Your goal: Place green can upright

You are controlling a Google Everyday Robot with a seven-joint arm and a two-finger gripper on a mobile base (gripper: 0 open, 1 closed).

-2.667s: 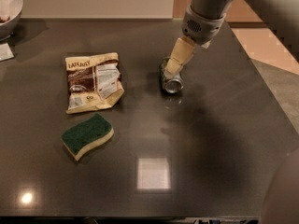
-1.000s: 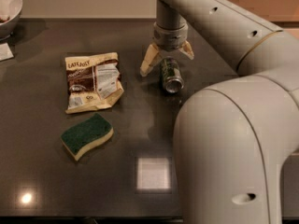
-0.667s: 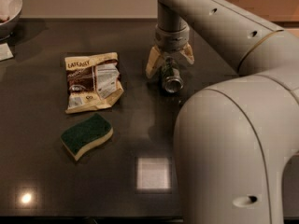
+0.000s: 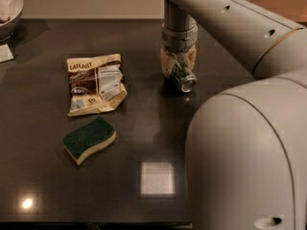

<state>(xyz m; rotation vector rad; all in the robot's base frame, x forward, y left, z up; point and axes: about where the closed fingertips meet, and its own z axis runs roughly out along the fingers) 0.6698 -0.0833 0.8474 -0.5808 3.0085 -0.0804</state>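
Note:
The green can [image 4: 182,76] lies on its side on the dark table [image 4: 144,128], right of centre at the back, its shiny silver end facing front right. My gripper [image 4: 178,65] comes straight down from above and its pale fingers [image 4: 166,63] stand on either side of the can, still closing towards its body. The can still rests on the table, tilted on its side.
A tan and brown snack bag [image 4: 95,84] lies left of the can. A green-topped sponge [image 4: 89,138] lies front left. A bowl [image 4: 8,11] stands at the back left corner. My arm's large grey body [image 4: 249,152] fills the right foreground.
The gripper's fingers, spread wide on both sides of the can a second ago, have come down and are closing on it. The can has shifted and turned a little to the right.

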